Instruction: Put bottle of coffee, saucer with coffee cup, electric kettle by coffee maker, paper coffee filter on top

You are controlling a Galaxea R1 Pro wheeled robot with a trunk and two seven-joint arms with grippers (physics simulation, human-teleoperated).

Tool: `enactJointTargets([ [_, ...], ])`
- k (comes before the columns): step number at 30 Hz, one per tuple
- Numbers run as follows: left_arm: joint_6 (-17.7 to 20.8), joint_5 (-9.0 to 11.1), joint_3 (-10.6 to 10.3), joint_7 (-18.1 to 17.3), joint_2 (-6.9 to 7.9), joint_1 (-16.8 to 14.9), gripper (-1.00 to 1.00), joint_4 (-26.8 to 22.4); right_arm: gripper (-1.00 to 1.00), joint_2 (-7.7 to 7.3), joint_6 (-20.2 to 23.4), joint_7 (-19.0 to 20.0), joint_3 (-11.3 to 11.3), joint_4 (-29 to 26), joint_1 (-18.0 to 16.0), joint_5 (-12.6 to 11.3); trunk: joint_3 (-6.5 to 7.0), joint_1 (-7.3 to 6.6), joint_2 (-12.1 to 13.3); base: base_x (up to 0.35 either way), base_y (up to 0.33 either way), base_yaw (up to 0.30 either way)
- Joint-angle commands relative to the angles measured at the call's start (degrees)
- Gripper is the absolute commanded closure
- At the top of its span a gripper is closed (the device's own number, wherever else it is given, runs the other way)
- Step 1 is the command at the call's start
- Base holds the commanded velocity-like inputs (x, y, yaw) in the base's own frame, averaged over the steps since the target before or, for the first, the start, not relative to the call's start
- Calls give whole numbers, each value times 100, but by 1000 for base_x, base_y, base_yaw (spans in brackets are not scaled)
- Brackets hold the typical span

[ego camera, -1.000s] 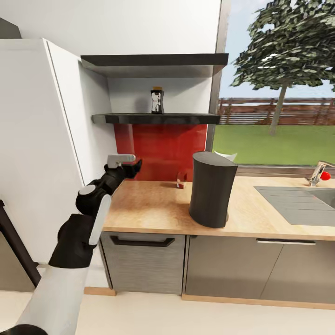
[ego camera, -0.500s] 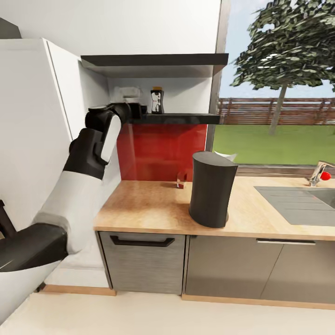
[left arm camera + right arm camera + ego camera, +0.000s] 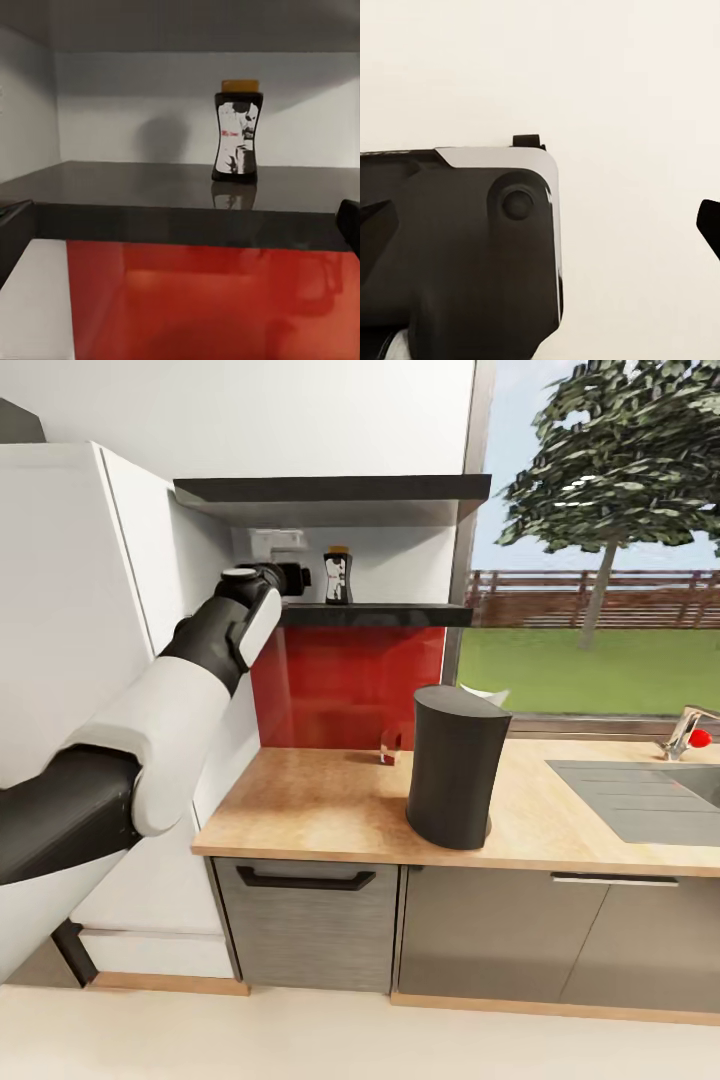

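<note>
Up at the middle of the head view, the bottle of coffee (image 3: pixel 338 575) stands upright on the dark kitchen shelf (image 3: pixel 380 615), above the red backsplash (image 3: pixel 345 680). The left gripper (image 3: pixel 300 579) has been lifted level with the shelf and sits just left of the bottle, apart from it. From this view the gripper is a small dark lump at the end of the black-and-white left arm (image 3: pixel 170 710), too small to read. The left wrist view helps: the bottle (image 3: pixel 238 132) stands clear in the upper middle of that frame, gold lid and white label plain, its reflection on the shelf (image 3: pixel 187 206) below it, and two dark fingertips (image 3: pixel 349 223) poke in at the far left and right edges, so the gripper is spread wide and pinching nothing.

Lower in the head view, the coffee maker (image 3: pixel 456 765) stands on the counter (image 3: pixel 330 800) near the frame's middle, turned so its dark rounded back faces me; its front is hidden. A white edge (image 3: pixel 485 695) peeks over its top, hard to identify. A small red-and-white thing (image 3: pixel 390 744) sits on the counter by the backsplash, too small to name. The steel sink (image 3: pixel 640 795) and tap (image 3: pixel 685 730) are cut off at the right edge.

The right wrist view gives a dark robot part (image 3: pixel 465 255) against a pale surface, with one dark tip (image 3: pixel 709 221) at the right edge; whether the right gripper is spread or closed I cannot tell
</note>
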Motion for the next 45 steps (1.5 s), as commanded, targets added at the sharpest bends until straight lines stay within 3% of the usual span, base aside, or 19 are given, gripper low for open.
enactJointTargets([
  [1, 4, 55, -39, 51, 9, 14, -100, 6, -100, 1, -7, -8, -51, 2, -1, 58, -2, 2, -4, 0, 0, 0],
  [10, -105, 45, -63, 55, 47, 170, -100, -70, -100, -17, -25, 41, -55, 2, -1, 56, -2, 2, -4, 0, 0, 0],
  [19, -155, -131, -40, 319, 52, 190, -100, -84, -100, -68, -31, 906, -54, 2, -1, 69, -2, 2, -4, 15, 0, 0],
  [32, -161, -115, -26, 350, 2, 166, -100, -102, -100, -75, -29, 946, -54, 2, -1, 73, 0, 2, -4, 306, 0, -12],
  [36, -149, -119, -21, 354, 2, 171, -100, -326, -100, -73, -30, 940, -54, 2, -1, 73, 14, 2, -4, 318, 0, -199],
  [45, -111, -130, -27, 359, 3, 182, -100, -523, -100, -71, -30, 939, -54, 2, -1, 73, 36, 2, -4, 83, 0, -142],
])
